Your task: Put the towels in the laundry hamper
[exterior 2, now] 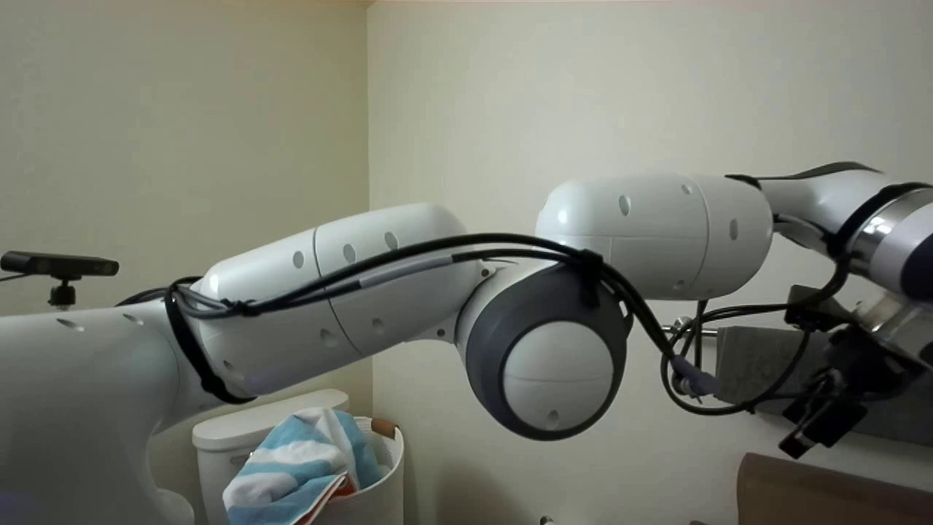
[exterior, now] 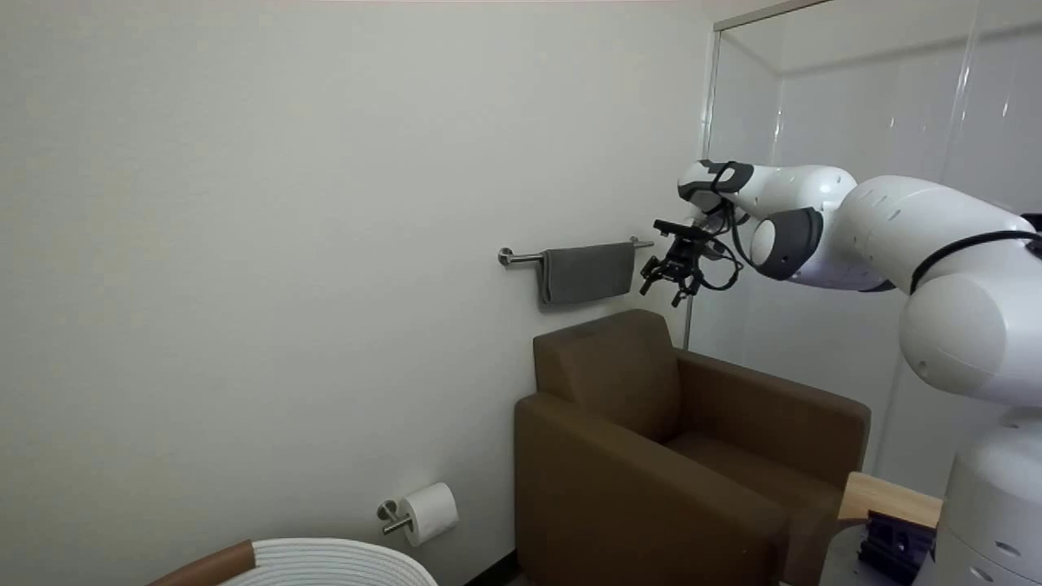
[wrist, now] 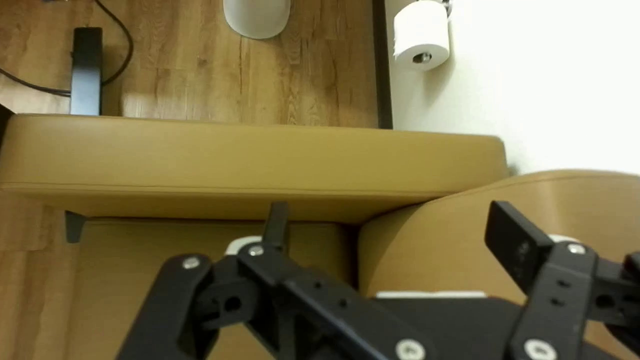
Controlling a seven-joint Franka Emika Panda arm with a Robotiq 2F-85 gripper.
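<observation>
In an exterior view, a folded gray towel (exterior: 588, 274) hangs over a metal towel bar (exterior: 523, 258) on the wall (exterior: 285, 244), right of centre in the frame. Just to its right in that picture is the black Robotiq gripper (exterior: 660, 295), pointing down and left, with a thin strip of wall showing between the two. Its jaws stand wide apart; in the wrist view the brown armchair (wrist: 250, 160) shows between the fingertips (wrist: 511, 235). The armchair stands below the towel bar, in the lower right of the frame in an exterior view.

The white, brown-handled laundry hamper (exterior 2: 379, 503) shows toward the lower left in both exterior views, cut off by the bottom edge. In an exterior view a blue-and-white striped towel (exterior 2: 291, 467) is bunched at its opening, rising above the rim; how much of it lies inside I cannot tell. A white toilet tank (exterior 2: 262, 419) stands behind it.

The white Panda arm (exterior: 895, 220) extends from the right edge in an exterior view, in front of the shower enclosure (exterior: 855, 114) at upper right. A toilet paper roll (wrist: 417, 30) shows at upper right in the wrist view.
</observation>
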